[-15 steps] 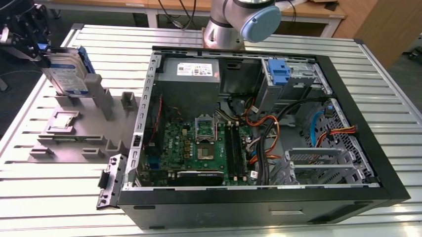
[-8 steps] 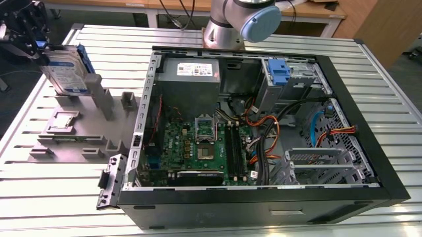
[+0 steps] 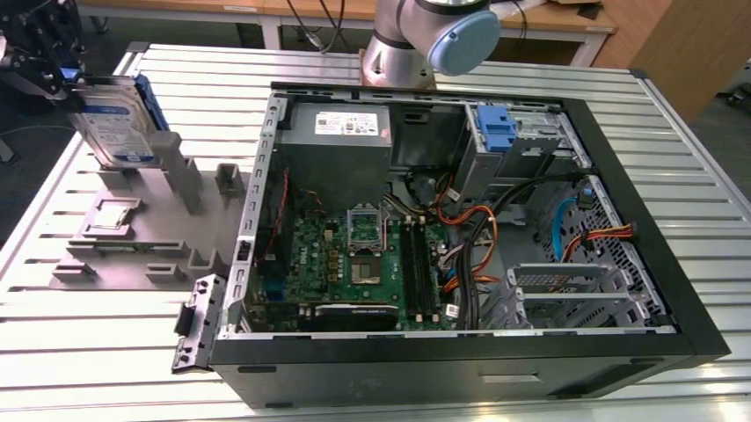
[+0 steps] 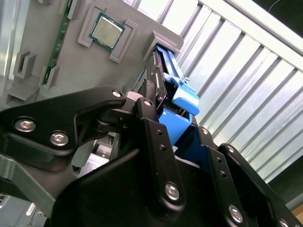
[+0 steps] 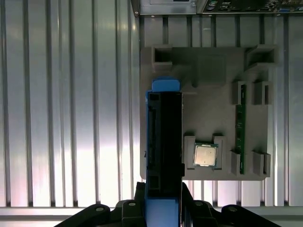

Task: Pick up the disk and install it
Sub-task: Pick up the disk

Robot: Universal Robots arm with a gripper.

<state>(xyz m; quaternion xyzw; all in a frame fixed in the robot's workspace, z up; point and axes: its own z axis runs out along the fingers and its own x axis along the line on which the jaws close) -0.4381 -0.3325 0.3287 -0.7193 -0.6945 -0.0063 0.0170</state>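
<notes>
Ribbed metal table (image 3: pixel 94 343) bears one open computer case (image 3: pixel 470 362); claw (image 5: pixel 163 205) clamps one disk (image 3: pixel 118 123) over one grey holder (image 3: pixel 129 251).

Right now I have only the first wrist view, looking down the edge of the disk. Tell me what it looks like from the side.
Observer: In the exterior view the disk stands on edge over the grey fixture tray, its white-and-blue label facing the camera. I cannot tell whether its lower edge is clear of the tray's posts.
Operator: Confirm the grip.
Observer: In the second wrist view the gripper is closed from both sides on the disk's blue bracket.
Operator: Report the case.
Observer: In the exterior view the computer case lies open to the exterior view's right of the tray, with a blue caddy in its far corner bay.
</notes>
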